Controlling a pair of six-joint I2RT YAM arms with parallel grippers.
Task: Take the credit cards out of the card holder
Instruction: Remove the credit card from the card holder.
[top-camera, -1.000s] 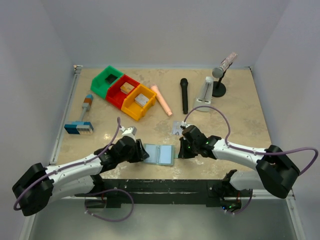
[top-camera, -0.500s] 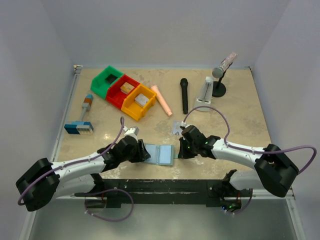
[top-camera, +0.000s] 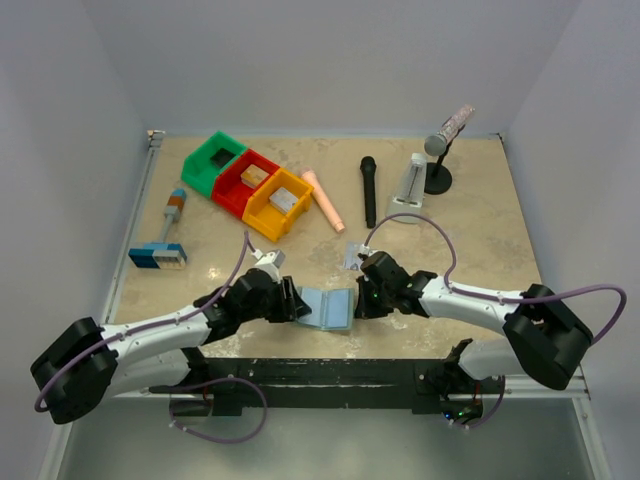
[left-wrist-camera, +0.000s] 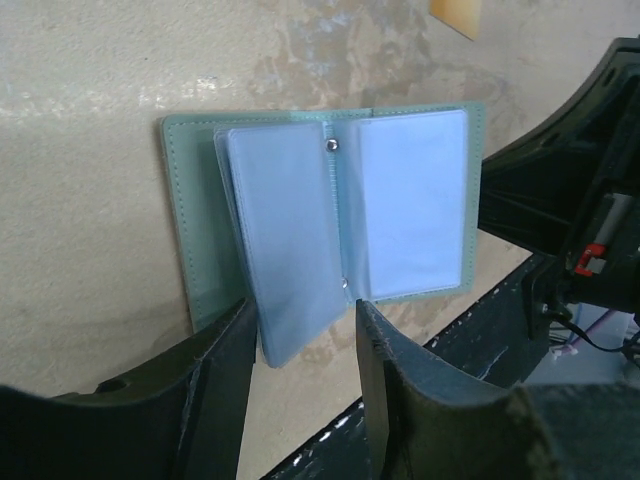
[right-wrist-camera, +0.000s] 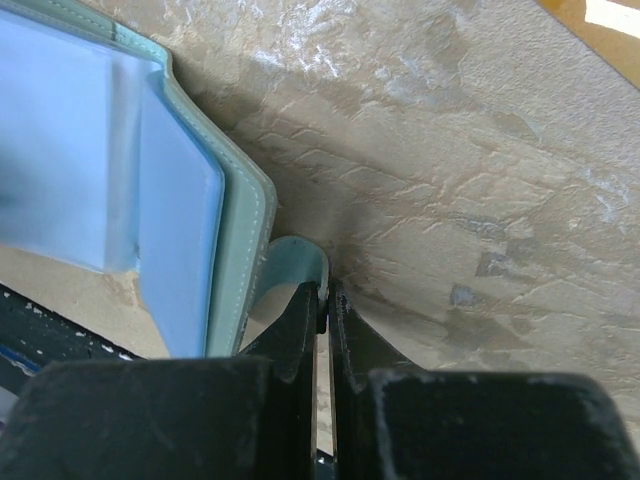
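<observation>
Pale teal-blue soft plastic bifold card holder (top-camera: 326, 307) (left-wrist-camera: 330, 240) (right-wrist-camera: 120, 170) lies open near the front edge of the marbled beige tabletop (top-camera: 470, 230), and we find it flanked by both arms. At its left end the left gripper (top-camera: 290, 300) (left-wrist-camera: 303, 315) has its jaws apart, with the lower edge of a clear inner pocket panel (left-wrist-camera: 285, 250) between them. At its right end the right gripper (top-camera: 358, 300) (right-wrist-camera: 325, 295) is closed, pinching the holder's small teal tab (right-wrist-camera: 295, 260), and a small orange-tan printed card (top-camera: 352, 258) lies just beyond it.
</observation>
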